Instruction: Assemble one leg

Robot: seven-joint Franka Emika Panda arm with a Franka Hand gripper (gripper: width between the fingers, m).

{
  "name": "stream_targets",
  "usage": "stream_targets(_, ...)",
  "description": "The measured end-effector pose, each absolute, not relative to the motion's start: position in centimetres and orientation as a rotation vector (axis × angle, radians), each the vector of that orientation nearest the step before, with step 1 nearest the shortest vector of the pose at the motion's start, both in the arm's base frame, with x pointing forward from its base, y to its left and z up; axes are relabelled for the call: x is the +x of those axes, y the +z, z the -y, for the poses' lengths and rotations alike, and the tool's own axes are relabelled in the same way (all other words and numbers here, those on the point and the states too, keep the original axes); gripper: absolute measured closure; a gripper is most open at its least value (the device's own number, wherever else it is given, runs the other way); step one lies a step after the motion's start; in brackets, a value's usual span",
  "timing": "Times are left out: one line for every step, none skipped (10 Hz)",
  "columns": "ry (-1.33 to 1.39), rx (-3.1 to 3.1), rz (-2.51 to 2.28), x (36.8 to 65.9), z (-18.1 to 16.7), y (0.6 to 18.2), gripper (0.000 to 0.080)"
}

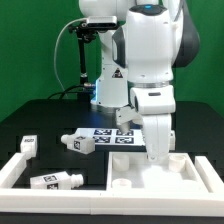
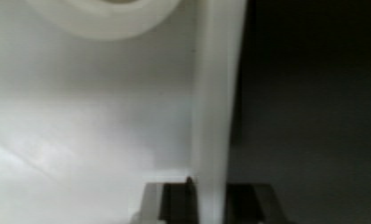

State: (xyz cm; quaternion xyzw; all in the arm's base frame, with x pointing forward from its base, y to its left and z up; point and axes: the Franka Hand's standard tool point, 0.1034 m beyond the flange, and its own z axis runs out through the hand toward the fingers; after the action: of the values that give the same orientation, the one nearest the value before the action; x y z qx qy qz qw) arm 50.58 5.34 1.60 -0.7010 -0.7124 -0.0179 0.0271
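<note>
Clamping the thin upright wall of the white panel, the pincer has its dark fingers pressed against either side of that wall. One leg lies loose on the tabletop just beside the marker board. Another leg and a third leg lie farther toward the exterior view's left.

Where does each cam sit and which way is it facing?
Exterior view: off the arm, looking across the table at it; gripper down at the panel, a leg loose nearby.
Wrist view: on the wrist, looking along the fingers, closed on the panel's wall.
Shared: gripper and panel.
</note>
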Motion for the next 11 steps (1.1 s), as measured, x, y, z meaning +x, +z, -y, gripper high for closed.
stream_targets(-0.055,-2.165,2.200,50.58,-5.34,1.60,0.0745)
stream_targets(-0.055,-2.165,2.200,50.58,-5.34,1.60,0.0745)
stream_targets(-0.055,-2.165,2.200,50.58,-5.34,1.60,0.0745)
stream_targets(-0.055,-2.165,2.200,50.58,-5.34,1.60,0.0745)
stream_targets(-0.055,-2.165,2.200,50.58,-5.34,1.60,0.0745)
stream_targets(-0.055,-2.165,2.200,50.58,-5.34,1.60,0.0745)
stream_targets(-0.055,-2.165,2.200,50.58,-5.34,1.60,0.0745)
stream_targets(-0.055,-2.165,2.200,50.58,-5.34,1.60,0.0745)
stream_targets(-0.055,-2.165,2.200,50.58,-5.34,1.60,0.0745)
stream_targets(-0.040,-2.159,2.196,50.39,-5.41,1.63,0.0745)
stream_targets(-0.024,-2.184,2.156,50.62,-6.10,1.61,0.0745)
